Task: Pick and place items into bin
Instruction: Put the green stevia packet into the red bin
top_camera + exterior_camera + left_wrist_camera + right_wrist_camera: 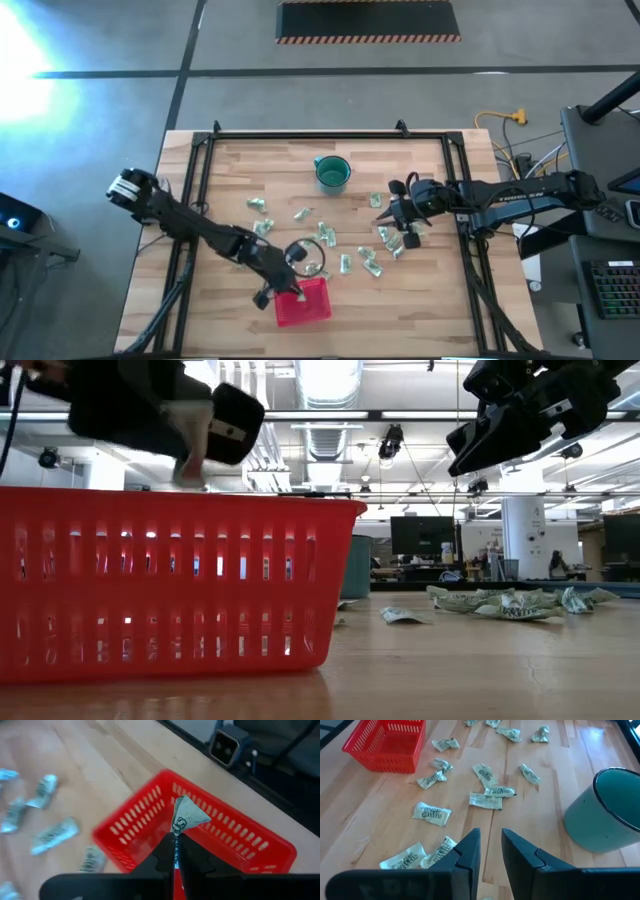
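While the left end effector (176, 851) hangs over the red bin (303, 302) near the worktop's (230, 170) front edge, fingers pinched on one packet (186, 817), the right end effector (490, 851), slightly parted and empty, hovers above loose packets (385, 240) toward the right edge.

bin (387, 745): glossy red plastic; table (370, 820): smooth wood; packets (431, 813): crinkled wrap; cup (605, 810): glossy

- Wooden table (230, 170) carries a red bin (304, 303) at its near edge.
- Teal cup (332, 173) stands beyond the bin.
- Perhaps twenty packets (372, 264) lie scattered between cup and bin.
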Action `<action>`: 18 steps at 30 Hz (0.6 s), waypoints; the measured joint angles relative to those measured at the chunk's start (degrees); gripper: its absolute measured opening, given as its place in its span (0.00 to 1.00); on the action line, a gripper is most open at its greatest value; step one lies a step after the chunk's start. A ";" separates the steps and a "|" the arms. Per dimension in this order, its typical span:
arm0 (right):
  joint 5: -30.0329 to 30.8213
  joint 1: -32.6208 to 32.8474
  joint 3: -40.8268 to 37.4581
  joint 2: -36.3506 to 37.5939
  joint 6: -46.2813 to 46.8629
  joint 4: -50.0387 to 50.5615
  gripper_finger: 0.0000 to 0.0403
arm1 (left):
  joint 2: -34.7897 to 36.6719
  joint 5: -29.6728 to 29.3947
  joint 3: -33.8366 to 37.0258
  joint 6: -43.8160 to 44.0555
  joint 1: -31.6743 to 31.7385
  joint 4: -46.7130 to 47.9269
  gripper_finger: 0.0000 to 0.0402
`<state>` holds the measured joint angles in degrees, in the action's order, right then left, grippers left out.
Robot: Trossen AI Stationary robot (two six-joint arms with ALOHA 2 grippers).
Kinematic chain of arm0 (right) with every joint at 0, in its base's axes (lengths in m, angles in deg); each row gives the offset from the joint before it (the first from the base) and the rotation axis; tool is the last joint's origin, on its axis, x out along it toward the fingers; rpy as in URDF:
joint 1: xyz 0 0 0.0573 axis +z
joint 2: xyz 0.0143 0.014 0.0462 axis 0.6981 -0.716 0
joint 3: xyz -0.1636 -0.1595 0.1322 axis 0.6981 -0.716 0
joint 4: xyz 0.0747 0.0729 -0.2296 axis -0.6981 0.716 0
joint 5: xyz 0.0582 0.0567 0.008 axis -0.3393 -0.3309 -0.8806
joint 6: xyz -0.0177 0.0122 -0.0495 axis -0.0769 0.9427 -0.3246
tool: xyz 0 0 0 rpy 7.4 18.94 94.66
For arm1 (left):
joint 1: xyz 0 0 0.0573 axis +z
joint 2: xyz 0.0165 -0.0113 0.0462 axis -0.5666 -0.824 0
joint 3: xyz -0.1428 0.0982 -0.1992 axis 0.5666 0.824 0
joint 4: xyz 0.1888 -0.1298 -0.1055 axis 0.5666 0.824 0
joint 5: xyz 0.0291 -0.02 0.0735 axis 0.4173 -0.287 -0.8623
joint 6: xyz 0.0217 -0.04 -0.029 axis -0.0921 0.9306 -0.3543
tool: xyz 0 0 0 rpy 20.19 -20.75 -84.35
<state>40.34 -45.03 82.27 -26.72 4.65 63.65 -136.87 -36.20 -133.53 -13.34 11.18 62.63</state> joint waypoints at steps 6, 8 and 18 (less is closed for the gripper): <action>-0.02 0.00 -0.54 0.00 0.00 0.08 0.17 | -2.95 0.84 -1.87 3.10 -0.41 -0.80 0.00; -0.02 0.00 -0.65 0.00 0.14 0.06 0.17 | -3.19 0.81 -1.89 3.43 -0.39 -0.71 0.00; -0.04 0.00 -1.28 0.00 0.41 0.06 0.17 | -2.59 -2.15 -1.89 4.48 -0.41 -0.75 0.18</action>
<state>40.30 -45.03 80.99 -26.72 5.06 63.71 -139.46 -38.35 -135.42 -8.86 10.77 61.88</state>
